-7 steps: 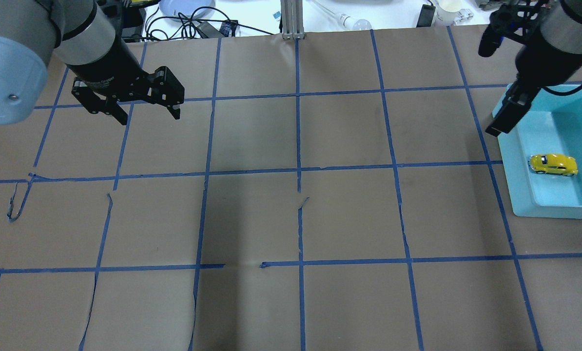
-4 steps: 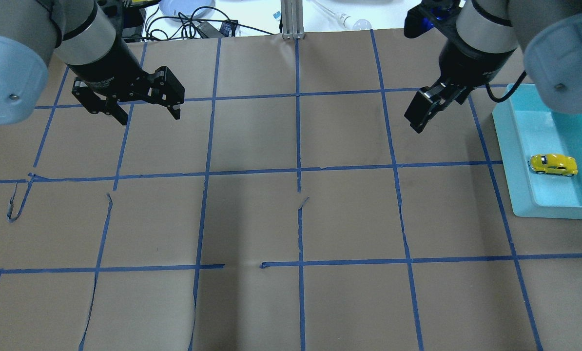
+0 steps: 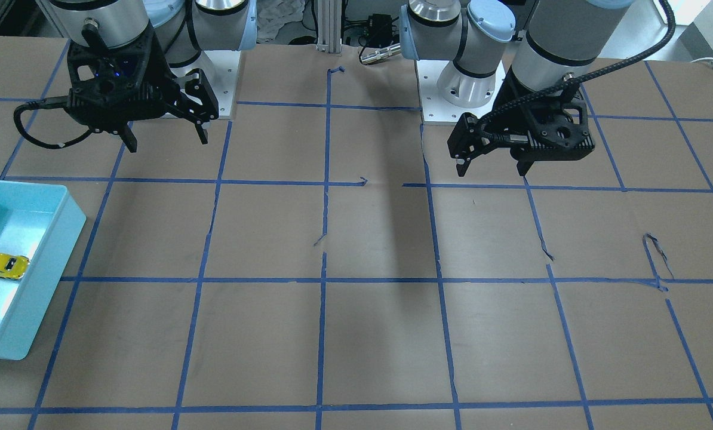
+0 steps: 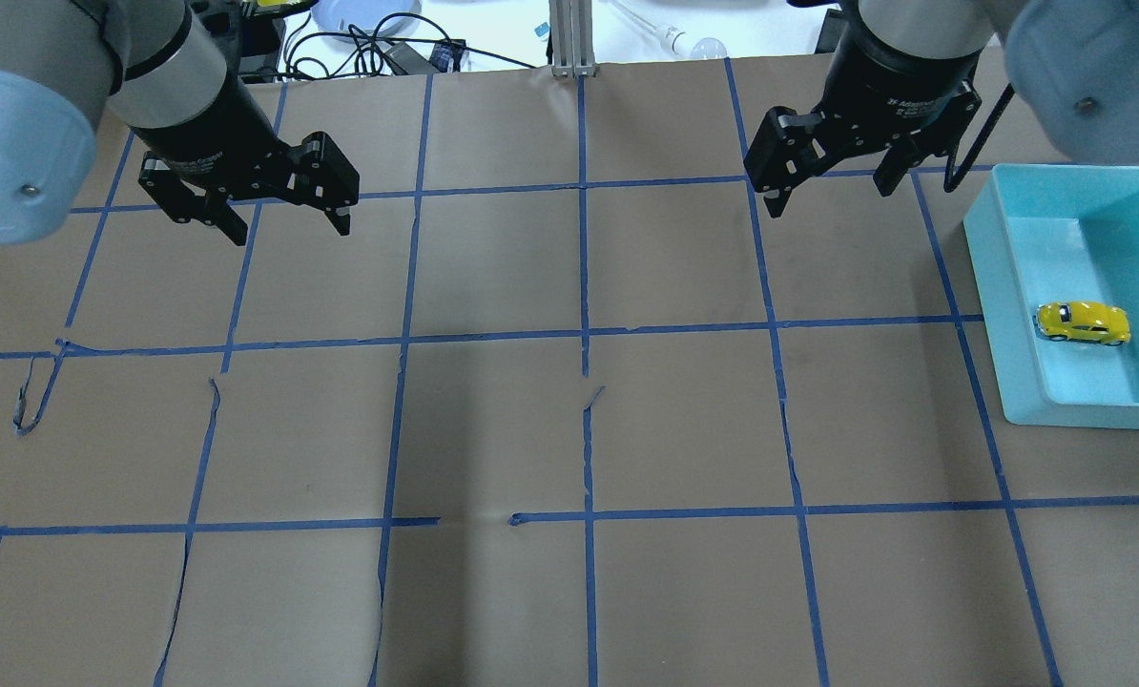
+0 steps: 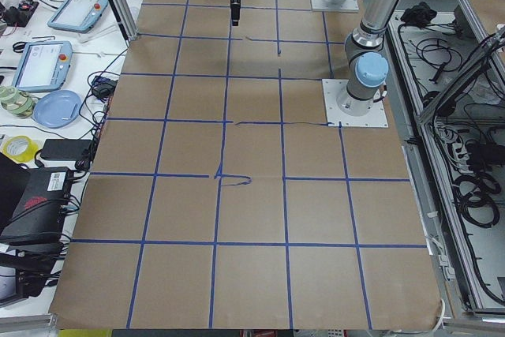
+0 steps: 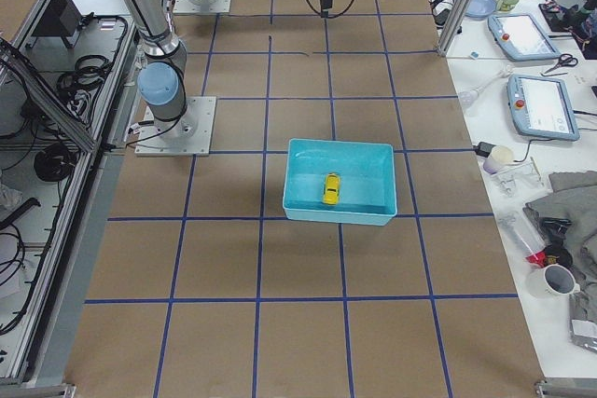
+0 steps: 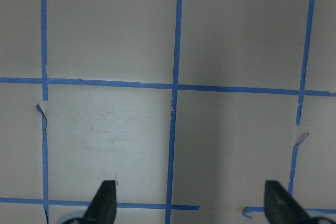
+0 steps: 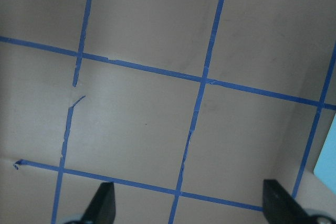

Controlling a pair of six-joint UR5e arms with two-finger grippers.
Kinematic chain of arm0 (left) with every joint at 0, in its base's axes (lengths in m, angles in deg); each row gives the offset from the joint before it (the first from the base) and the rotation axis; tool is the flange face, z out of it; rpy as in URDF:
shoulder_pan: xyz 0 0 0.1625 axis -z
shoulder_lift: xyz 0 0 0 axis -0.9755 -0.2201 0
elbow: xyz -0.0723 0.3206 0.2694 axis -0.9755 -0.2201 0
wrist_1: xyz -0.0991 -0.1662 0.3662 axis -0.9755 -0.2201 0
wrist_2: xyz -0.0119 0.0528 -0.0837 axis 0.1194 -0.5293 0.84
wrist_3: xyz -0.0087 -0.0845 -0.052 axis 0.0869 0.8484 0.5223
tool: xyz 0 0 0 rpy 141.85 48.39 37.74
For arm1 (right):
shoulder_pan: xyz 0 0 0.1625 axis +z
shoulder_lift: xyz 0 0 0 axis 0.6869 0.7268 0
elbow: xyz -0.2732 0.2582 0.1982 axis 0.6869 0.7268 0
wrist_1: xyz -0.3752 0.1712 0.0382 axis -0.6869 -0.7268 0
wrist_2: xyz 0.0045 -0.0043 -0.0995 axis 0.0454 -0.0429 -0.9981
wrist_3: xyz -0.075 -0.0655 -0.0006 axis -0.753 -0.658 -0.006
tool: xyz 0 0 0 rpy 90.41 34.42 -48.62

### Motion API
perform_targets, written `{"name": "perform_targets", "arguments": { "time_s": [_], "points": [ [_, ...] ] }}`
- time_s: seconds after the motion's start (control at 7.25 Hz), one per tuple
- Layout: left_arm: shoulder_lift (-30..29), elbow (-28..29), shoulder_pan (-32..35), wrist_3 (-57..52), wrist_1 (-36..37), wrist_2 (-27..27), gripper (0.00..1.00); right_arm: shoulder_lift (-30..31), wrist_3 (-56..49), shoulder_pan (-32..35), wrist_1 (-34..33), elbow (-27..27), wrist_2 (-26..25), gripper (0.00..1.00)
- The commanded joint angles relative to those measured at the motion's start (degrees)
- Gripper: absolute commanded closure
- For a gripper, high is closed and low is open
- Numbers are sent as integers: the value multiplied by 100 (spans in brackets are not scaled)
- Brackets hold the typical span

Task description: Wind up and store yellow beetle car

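Observation:
The yellow beetle car (image 4: 1084, 322) lies inside the turquoise bin (image 4: 1018, 315) at the table's right edge; it also shows in the front view (image 3: 0, 264) and the right side view (image 6: 330, 188). My right gripper (image 4: 829, 191) is open and empty, hanging above the table well to the left of the bin; it shows in the front view (image 3: 163, 137) too. My left gripper (image 4: 290, 227) is open and empty above the far left of the table, also in the front view (image 3: 491, 170). Both wrist views show open fingertips (image 7: 105, 203) (image 8: 105, 200) over bare paper, the right one also a corner of the bin.
The table is covered in brown paper with a blue tape grid (image 4: 584, 334), torn in places. A metal post (image 4: 569, 38) stands at the far edge, with cables and a plate behind it. The bin (image 3: 28, 269) is the only container on the table.
My right arm has swung left, away from over the bin, and its gripper has twisted partway round, still facing down over the table. The car lies still in the bin. The left arm has not moved.

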Motion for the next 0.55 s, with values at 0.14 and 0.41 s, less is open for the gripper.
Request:
{"name": "perform_targets", "arguments": {
  "time_s": [0.14,0.41],
  "points": [
    [-30,44,194,72,49,-68,0,-16,600,-11,216,100,-43,0],
    [-13,9,204,64,49,-60,0,-25,600,-11,172,64,-26,0]
  ]
}}
